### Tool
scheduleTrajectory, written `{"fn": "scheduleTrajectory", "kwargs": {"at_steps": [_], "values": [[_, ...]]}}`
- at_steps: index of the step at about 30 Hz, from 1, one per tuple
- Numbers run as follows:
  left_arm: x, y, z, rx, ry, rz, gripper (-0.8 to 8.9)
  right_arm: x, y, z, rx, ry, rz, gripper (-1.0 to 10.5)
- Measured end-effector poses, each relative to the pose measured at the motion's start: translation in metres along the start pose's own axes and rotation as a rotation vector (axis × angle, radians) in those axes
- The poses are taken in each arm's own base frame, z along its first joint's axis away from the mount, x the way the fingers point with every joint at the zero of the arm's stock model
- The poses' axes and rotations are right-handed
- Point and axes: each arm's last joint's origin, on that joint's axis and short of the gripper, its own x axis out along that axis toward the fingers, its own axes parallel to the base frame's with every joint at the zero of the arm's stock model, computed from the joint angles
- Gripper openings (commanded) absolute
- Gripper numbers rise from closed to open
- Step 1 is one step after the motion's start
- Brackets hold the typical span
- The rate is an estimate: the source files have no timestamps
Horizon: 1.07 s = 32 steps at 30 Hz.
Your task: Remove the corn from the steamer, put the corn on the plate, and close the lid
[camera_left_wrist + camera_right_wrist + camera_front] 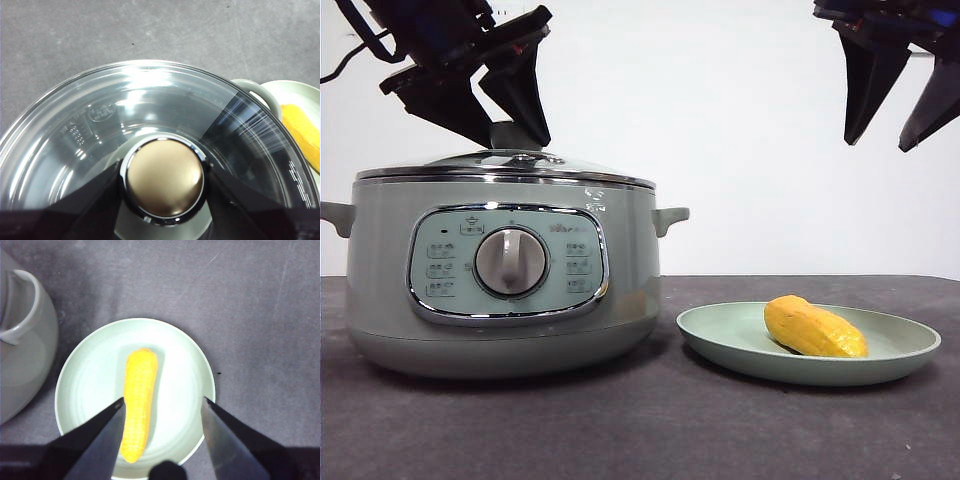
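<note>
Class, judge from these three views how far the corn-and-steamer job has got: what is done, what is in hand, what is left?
Done: the corn lies on the plate, and the lid sits on the steamer. In hand: the left tool is closed on the lid's knob. The right tool hangs open above the plate, holding nothing. Left: apparently only for the left tool to let go and both arms to draw clear.

A dark grey bench [620,430] spans the foreground — its matte top marked with faint pale scuffs — and a plain white wall [740,120] stands behind it.
</note>
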Motion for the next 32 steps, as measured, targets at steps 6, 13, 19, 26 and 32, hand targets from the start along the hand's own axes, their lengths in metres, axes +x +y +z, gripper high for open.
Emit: {"fn": "scheduleTrajectory", "kwargs": {"at_steps": [6, 13, 19, 26, 32], "values": [[0.0, 0.0, 0.0, 0.0, 0.002, -0.003, 4.71, 0.0, 0.0, 0.0, 0.0, 0.0, 0.0, 2.5], [-0.012, 0.002, 0.002, 0.005, -0.023, 0.014, 4.69, 0.0, 0.0, 0.0, 0.0, 0.0, 0.0, 2.5], [-0.076, -0.002, 0.007, 0.015, -0.165, 0.01, 2.69, -0.013, -0.001, 0.0, -0.021, -0.042, 0.007, 2.0], [-0.136, -0.005, -0.012, 0.056, -0.176, 0.035, -0.09, -0.049, -0.005, -0.004, -0.068, -0.18, 0.022, -0.2], [-0.156, -0.003, -0.054, 0.079, -0.343, 0.12, -0.09, -0.076, -0.016, -0.054, -0.062, -0.585, 0.066, -0.2]]}}
